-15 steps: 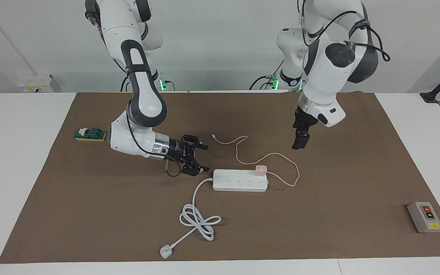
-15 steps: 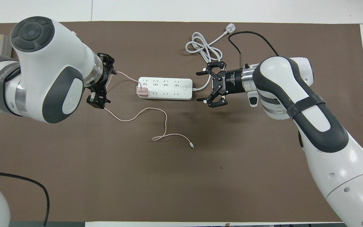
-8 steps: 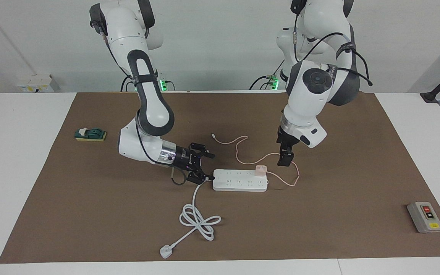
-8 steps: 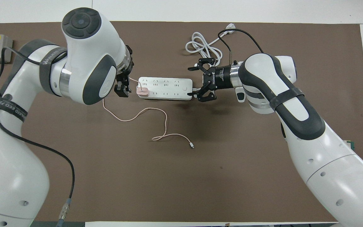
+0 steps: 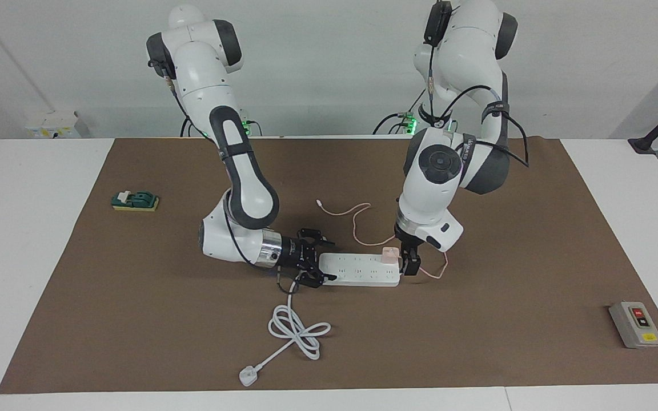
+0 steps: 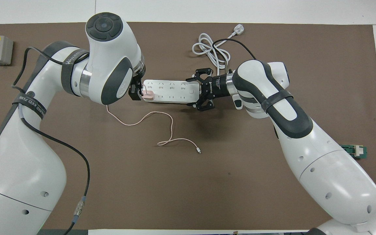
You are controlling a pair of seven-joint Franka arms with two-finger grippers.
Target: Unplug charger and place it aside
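Charger (image 5: 389,254) plugged in power strip (image 5: 357,269); both grippers beside.

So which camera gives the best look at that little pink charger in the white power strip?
The facing view: the charger stands clear on the power strip, at the left arm's end, with the left gripper beside it. In the overhead view the charger shows almost whole, but tucked against the left arm's wrist.
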